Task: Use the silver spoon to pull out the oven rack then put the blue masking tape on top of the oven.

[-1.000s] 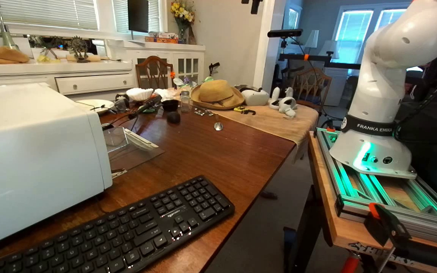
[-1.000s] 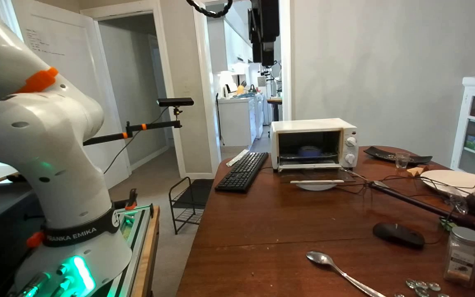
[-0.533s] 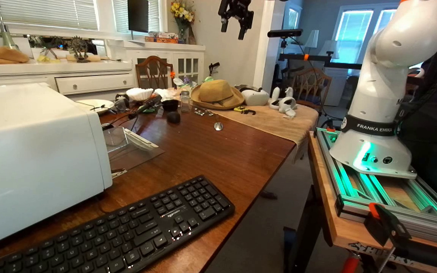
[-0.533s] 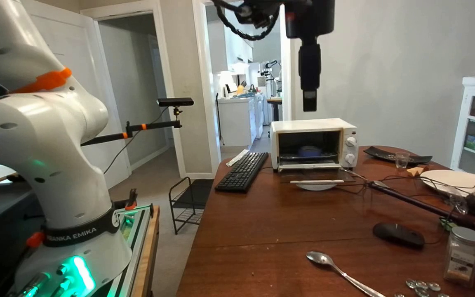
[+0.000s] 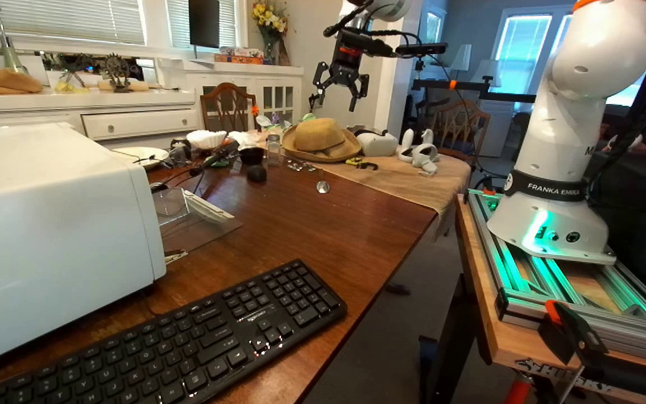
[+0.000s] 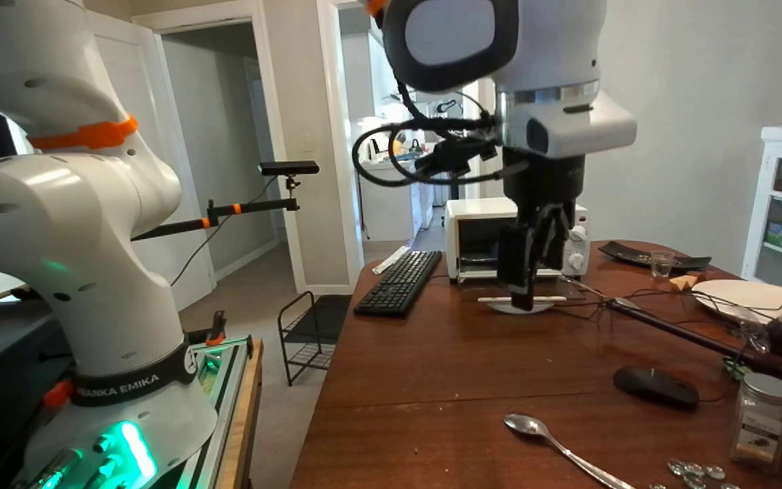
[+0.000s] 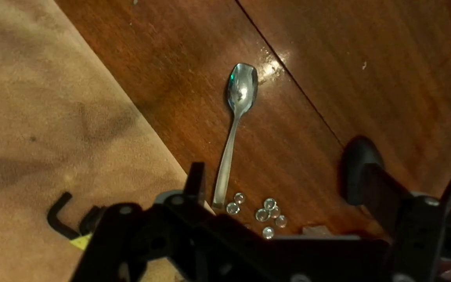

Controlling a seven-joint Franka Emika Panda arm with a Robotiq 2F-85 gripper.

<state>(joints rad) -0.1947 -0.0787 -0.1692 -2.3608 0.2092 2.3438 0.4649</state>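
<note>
The silver spoon (image 5: 323, 187) lies on the wooden table in both exterior views (image 6: 528, 426); in the wrist view its bowl (image 7: 242, 88) points up and its handle runs down near a finger. My gripper (image 5: 335, 105) is open and empty, high above the table; it shows in an exterior view (image 6: 530, 288) and in the wrist view (image 7: 282, 176). The white oven (image 5: 48, 224) stands on the table, its door down, its open front facing an exterior view (image 6: 476, 209). Part of the oven rack (image 6: 478, 259) shows inside. The blue masking tape is hidden behind my gripper.
A black keyboard (image 5: 188, 336) lies beside the oven. Glass beads (image 7: 262, 214) lie by the spoon's handle. A mouse (image 6: 656, 387), a jar (image 6: 762, 421) and a dark pole with cables (image 6: 669, 331) are nearby. A straw hat (image 5: 320, 137) sits on the cloth.
My gripper has come down and into view over the table, towards the spoon's side. In an exterior view it now covers the tape inside the oven. The objects have not moved.
</note>
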